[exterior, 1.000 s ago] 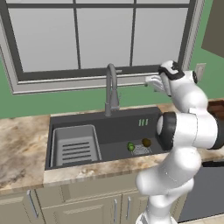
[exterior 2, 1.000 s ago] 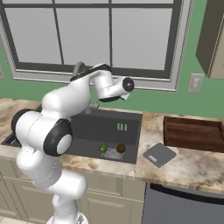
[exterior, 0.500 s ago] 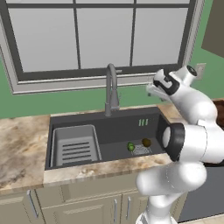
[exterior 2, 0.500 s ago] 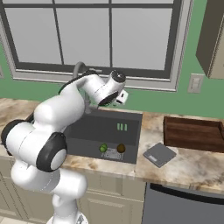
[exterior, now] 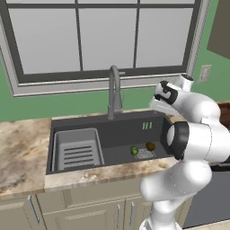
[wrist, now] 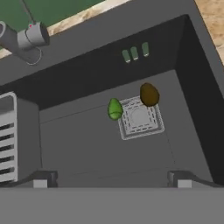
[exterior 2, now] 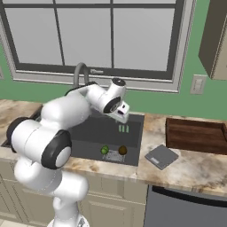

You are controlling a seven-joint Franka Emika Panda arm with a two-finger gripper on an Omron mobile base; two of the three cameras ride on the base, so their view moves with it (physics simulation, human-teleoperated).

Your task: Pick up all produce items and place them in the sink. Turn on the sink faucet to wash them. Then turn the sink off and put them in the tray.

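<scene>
Two produce items lie on the floor of the dark sink (exterior: 117, 133) (wrist: 87, 148). The bright green one (exterior: 134, 151) (exterior 2: 105, 150) (wrist: 115, 109) rests at the left edge of the square drain grate (wrist: 139, 118). The dark brown one (exterior: 150, 146) (exterior 2: 123, 150) (wrist: 149, 94) sits at the grate's far right corner. My gripper (exterior: 157, 107) (exterior 2: 122, 118) (wrist: 111, 181) hangs open above the sink's right half, looking down at both, with nothing between its fingers. The grey gooseneck faucet (exterior: 114, 90) (exterior 2: 80, 73) stands behind the basin, its spray head (wrist: 27, 38) over the middle. The reddish-brown tray (exterior 2: 197, 135) sits on the counter to the right.
A light grey ribbed rack (exterior: 77, 150) (wrist: 6, 140) fills the sink's left part. A small flat grey square (exterior 2: 162, 156) lies on the marble counter (exterior 2: 195, 166) between sink and tray. A window and green wall rise behind the faucet.
My hand has turned downward and sunk a little over the sink's right side, while the forearm swung to the right. The produce items have not moved.
</scene>
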